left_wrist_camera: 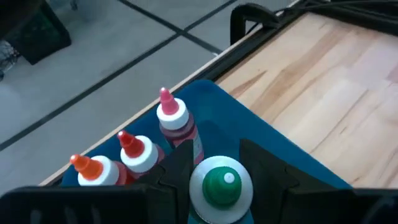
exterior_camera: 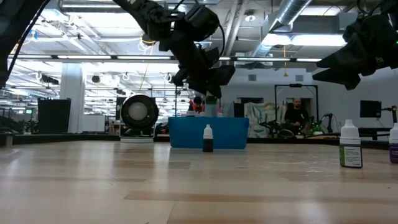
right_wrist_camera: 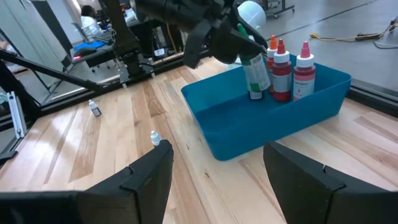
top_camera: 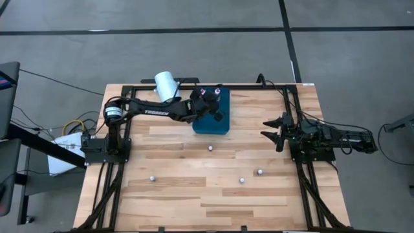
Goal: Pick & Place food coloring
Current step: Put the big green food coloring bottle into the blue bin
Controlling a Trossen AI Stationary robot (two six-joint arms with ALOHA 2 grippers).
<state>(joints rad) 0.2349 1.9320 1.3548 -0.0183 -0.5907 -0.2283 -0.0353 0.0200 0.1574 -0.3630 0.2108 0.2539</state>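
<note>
Green-capped food coloring bottle (left_wrist_camera: 221,185) is clamped in the left gripper (left_wrist_camera: 222,163), held over the blue tray (right_wrist_camera: 273,127), not yet released. Three red-toned bottles (right_wrist_camera: 283,68) already stand in the tray. Four bottles (top_camera: 211,148) remain scattered on the table (top_camera: 181,200). Right gripper (right_wrist_camera: 217,180) waits at the table's right side, jaws spread and empty

A green-capped bottle (left_wrist_camera: 220,185) is gripped between the dark fingers (left_wrist_camera: 177,174) of the left tool (left_wrist_camera: 221,177), held over the blue tray (left_wrist_camera: 261,134). Three more bottles are lined up just beyond it in the tray: pink-tipped (left_wrist_camera: 176,121), red-tipped (left_wrist_camera: 138,153), orange-tipped (left_wrist_camera: 96,171). The wooden table (left_wrist_camera: 323,87) is seen beside the tray.
</note>
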